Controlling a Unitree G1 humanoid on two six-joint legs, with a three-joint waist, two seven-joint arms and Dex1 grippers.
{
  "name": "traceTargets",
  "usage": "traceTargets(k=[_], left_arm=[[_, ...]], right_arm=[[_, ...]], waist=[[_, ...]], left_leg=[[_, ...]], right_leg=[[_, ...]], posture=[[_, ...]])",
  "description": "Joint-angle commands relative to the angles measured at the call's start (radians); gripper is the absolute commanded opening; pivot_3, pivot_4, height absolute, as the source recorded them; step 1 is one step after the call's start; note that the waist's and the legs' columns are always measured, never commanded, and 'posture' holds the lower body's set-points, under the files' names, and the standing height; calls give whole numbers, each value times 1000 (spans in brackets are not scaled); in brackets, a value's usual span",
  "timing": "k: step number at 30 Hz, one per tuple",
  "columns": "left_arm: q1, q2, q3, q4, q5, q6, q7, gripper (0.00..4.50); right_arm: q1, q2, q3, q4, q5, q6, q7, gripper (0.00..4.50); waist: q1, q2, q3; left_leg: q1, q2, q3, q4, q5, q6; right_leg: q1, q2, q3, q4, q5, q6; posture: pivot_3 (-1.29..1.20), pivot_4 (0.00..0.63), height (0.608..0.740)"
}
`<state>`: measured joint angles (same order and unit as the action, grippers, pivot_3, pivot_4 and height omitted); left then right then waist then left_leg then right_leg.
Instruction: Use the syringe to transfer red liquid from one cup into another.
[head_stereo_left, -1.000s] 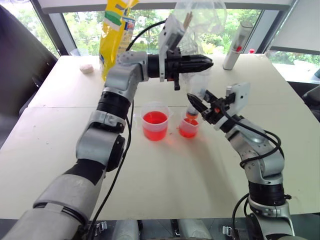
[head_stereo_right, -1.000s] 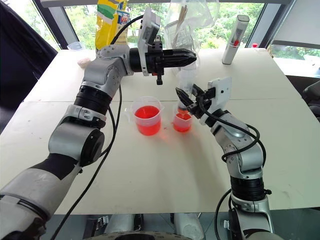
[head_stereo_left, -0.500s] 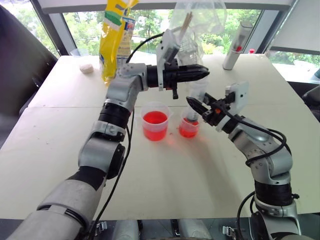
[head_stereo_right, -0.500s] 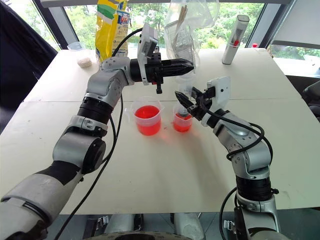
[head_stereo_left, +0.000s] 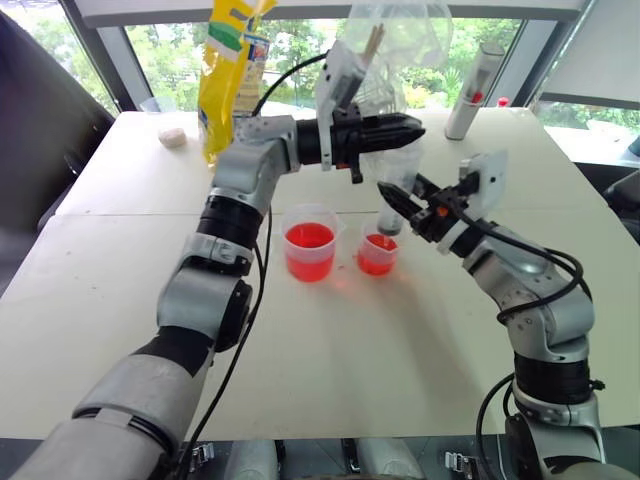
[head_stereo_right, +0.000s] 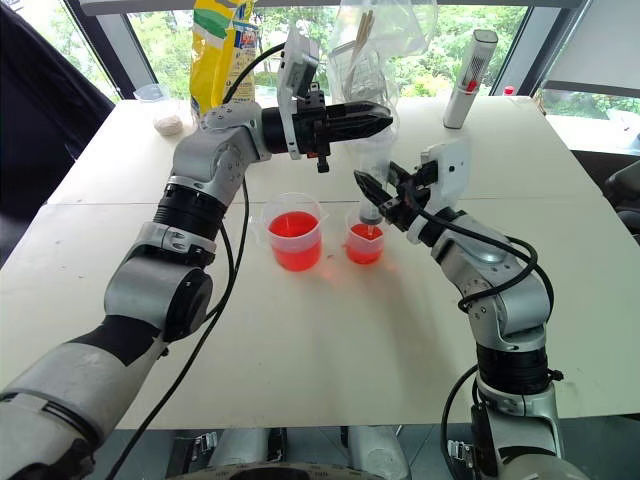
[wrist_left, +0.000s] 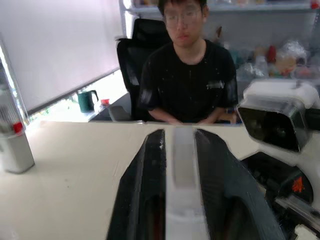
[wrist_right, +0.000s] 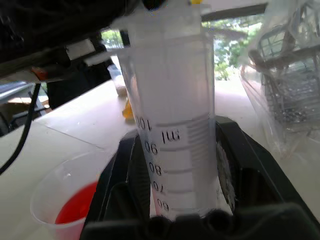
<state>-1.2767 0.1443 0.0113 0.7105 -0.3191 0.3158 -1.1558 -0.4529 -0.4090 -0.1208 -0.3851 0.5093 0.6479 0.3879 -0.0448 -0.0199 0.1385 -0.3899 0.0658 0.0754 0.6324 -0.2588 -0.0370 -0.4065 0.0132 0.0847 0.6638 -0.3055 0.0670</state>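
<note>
Up a touch goes the right gripper (wrist_right: 172, 200) compared with a second back, and the syringe (head_stereo_left: 391, 205) comes with it, its tip now clear of the liquid where it was dipped before. Its black fingers (wrist_right: 235, 165) clamp the clear barrel from both sides, holding it upright over the small cup (head_stereo_left: 377, 254) at frame centre, so anything pushed out lands in there. Above it, the left gripper (head_stereo_left: 408, 129) reaches across from upper left, level, its fingers (wrist_left: 150, 195) pinching a pale flat piece, apparently the plunger's top; how tightly, I cannot tell. One arm steadies, the other works the plunger. Just left of the small cup stands the handled beaker (head_stereo_left: 310, 242), holding most of the red liquid (head_stereo_left: 309, 236).
</note>
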Motion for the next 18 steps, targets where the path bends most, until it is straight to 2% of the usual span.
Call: traceTargets(k=[1,3,4,8,16,18], left_arm=[[-14,35,24,-9,-16,28,13,2651],[-15,57,42,-30,-34,44,18,3720],[-16,71,53,-44,-46,58,20,4074],[12,127,87,-128,-90,130,33,4074],[239,264,47,-435,-136,301,33,4074],[298,299,20,-507,-140,330,7,4074]], right_arm=[[-42,22,-26,-57,24,-65,6,1404],[-33,35,-12,-51,20,-73,6,1404],[-29,42,-6,-48,18,-76,7,1404],[-18,63,15,-35,8,-90,7,1404],[-46,56,-10,-13,41,-54,3,1404],[-94,30,-43,-6,85,22,-11,1404]], waist=[[-1,0,0],[0,0,0],[1,0,0],[-1,0,0],[1,0,0],[4,0,0]], left_leg=[[0,0,0,0,0,0],[0,0,0,0,0,0],[0,0,0,0,0,0],[0,0,0,0,0,0],[1,2,0,0,1,-1],[0,1,0,1,1,-1]], right_leg=[[0,0,0,0,0,0],[0,0,0,0,0,0],[0,0,0,0,0,0],[0,0,0,0,0,0],[0,0,0,2,0,0],[0,-2,-1,2,0,0]], posture=[[0,150,739],[0,150,739],[0,150,739],[0,150,739],[0,150,739],[0,150,739]])
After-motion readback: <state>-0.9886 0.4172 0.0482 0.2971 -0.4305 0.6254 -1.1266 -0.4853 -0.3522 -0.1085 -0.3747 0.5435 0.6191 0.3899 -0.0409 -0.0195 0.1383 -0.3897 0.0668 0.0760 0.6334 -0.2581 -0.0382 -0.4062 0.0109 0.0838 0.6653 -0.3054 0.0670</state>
